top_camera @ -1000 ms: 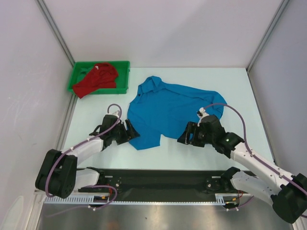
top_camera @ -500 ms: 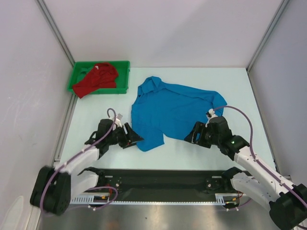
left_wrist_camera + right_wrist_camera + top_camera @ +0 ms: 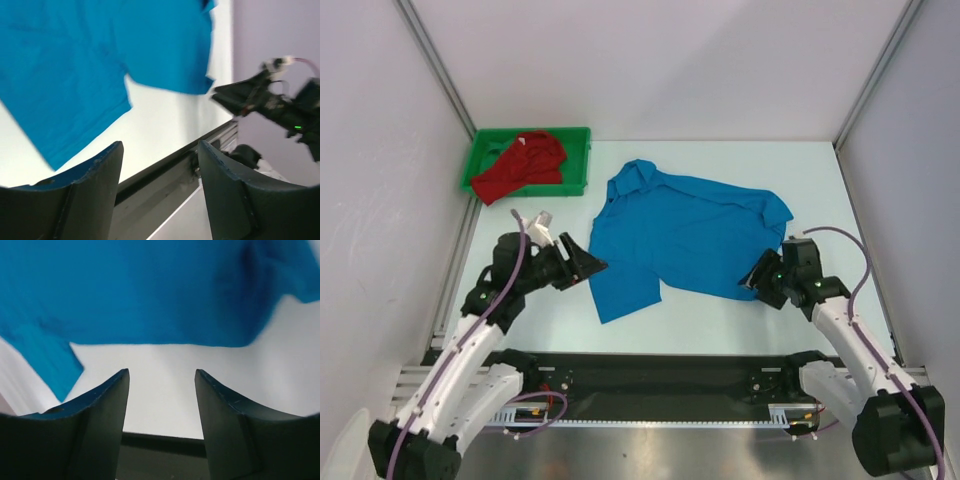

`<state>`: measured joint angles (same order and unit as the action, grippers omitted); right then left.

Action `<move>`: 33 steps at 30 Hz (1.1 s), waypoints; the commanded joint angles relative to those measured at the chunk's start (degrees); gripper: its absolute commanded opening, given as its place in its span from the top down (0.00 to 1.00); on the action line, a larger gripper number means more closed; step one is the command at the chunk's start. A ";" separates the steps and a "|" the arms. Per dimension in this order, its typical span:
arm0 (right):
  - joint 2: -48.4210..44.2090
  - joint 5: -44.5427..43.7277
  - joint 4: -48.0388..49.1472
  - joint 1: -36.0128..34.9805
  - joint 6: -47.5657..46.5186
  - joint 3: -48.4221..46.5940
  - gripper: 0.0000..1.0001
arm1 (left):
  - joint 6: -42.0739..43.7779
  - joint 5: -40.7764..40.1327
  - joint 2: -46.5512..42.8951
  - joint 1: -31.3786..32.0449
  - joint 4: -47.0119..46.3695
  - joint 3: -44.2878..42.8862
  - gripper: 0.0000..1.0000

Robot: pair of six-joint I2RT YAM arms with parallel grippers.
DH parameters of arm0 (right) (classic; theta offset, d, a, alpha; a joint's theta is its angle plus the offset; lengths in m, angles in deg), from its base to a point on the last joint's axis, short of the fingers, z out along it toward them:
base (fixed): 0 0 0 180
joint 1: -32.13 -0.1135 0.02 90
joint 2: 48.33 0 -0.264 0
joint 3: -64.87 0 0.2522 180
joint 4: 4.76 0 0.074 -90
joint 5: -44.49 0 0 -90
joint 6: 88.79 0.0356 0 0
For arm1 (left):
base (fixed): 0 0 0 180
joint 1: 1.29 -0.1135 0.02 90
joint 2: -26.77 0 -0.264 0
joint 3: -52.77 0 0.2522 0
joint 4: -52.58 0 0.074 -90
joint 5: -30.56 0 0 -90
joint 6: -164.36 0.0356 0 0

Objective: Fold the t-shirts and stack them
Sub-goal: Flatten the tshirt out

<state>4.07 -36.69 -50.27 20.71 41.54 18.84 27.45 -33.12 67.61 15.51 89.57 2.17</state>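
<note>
From above, a bright blue short-sleeved cloth shirt with a collar (image 3: pixel 675 235) lies spread flat in the middle of the pale table (image 3: pixel 720 325). Its collar points toward the left and one of its sleeves reaches toward the near edge. A crumpled red cloth shirt (image 3: pixel 525 165) sits in a green plastic tray (image 3: pixel 530 131) at the table's far left corner, one end hanging over the tray's left rim. The left gripper (image 3: pixel 588 262) is just beside the blue shirt's left edge, and the right gripper (image 3: pixel 752 282) is just beside its near right edge. Whether either one touches the cloth cannot be told from here.

In the left wrist view, the two dark fingers (image 3: pixel 95 190) stand apart with nothing between them. The blue shirt fills the upper left, with bare table beyond it. The table's near edge and the right arm show on the right.

In the right wrist view, the fingers (image 3: pixel 100 425) are likewise spread, with only bare table in the gap. The blue shirt stretches across the top of the view, ahead of the fingertips.
</note>
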 commanded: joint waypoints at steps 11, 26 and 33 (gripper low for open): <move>-9.50 0.92 -4.02 28.10 3.69 2.55 0.41 | 8.16 4.09 15.05 1.22 -5.12 2.56 0.35; -10.83 11.39 7.40 39.72 18.28 16.10 0.49 | 5.08 2.15 10.22 1.22 -7.93 8.01 0.42; -9.33 9.46 10.82 39.81 23.19 18.47 0.50 | 4.91 1.97 8.56 1.22 -8.20 8.80 0.42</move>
<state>-5.11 -26.99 -43.47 60.12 60.78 36.39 32.39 -32.00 77.59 16.49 83.36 10.28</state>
